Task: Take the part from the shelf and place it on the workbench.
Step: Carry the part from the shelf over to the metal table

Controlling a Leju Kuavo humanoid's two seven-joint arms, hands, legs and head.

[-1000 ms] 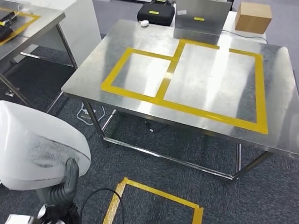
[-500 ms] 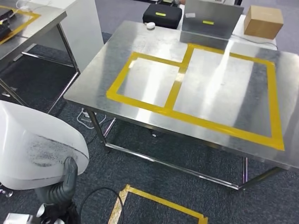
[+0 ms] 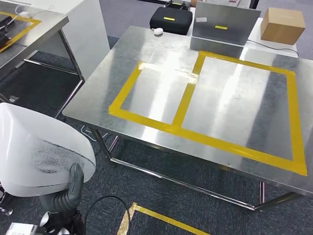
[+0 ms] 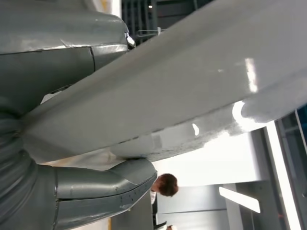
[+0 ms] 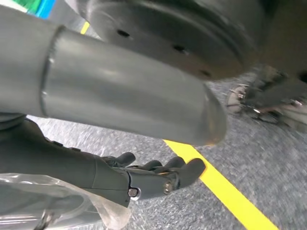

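Note:
The part (image 3: 36,147) is a large white curved shell, low at the left in the head view, and my left hand (image 3: 68,196) holds it from underneath with the grey thumb against its edge. In the left wrist view the same part (image 4: 181,96) stretches across the picture, clamped between the thumb (image 4: 101,191) and the fingers. The steel workbench (image 3: 236,103), marked with yellow tape rectangles, stands ahead and to the right, its near edge apart from the part. My right hand (image 5: 145,177) hangs over the carpet, fingers loosely spread and holding nothing.
A black case (image 3: 171,19), a white mouse (image 3: 158,31), a grey open laptop (image 3: 223,24) and a cardboard box (image 3: 282,24) sit beyond the workbench's far edge. A second steel table (image 3: 33,29) stands at the left. Yellow floor tape (image 3: 162,223) and a black cable (image 3: 107,210) lie near my feet.
The whole picture has shifted: the camera moved, and the workbench now sits lower and nearer in the head view. The part stays in my left hand.

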